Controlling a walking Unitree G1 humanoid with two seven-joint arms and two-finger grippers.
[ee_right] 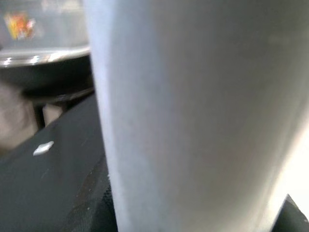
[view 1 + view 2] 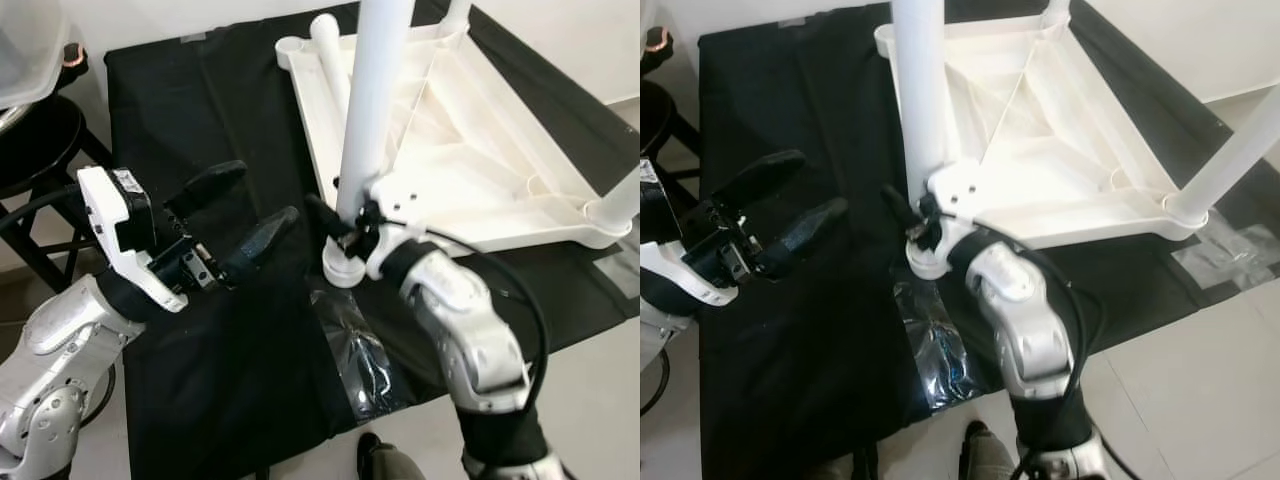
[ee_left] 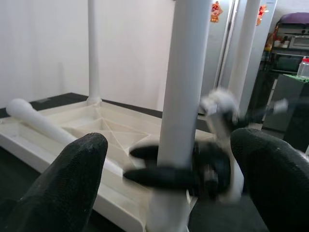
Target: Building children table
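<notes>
The right gripper (image 2: 345, 225) clamps the white table leg (image 2: 372, 110) near its foot, holding it upright at the corner of the upturned tabletop (image 2: 470, 150) on the black surface (image 2: 220, 120). The left gripper (image 2: 250, 210) hovers beside it, fingers spread, holding nothing.

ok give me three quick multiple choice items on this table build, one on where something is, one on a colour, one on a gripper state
1. Where does the loose table leg lie?
A. inside the upturned tabletop
B. on the floor
C. on the stool

2. What colour is the cloth under the parts?
A. white
B. black
C. blue

3. How is the right gripper?
A. open, apart from everything
B. shut on the upright leg
C. holding a plastic bag

Answers: 1 A, it rests along the tabletop's rim wall. 2 B, the cloth is black. 3 B, its fingers clamp the leg near its base, while the left gripper hangs open.
</notes>
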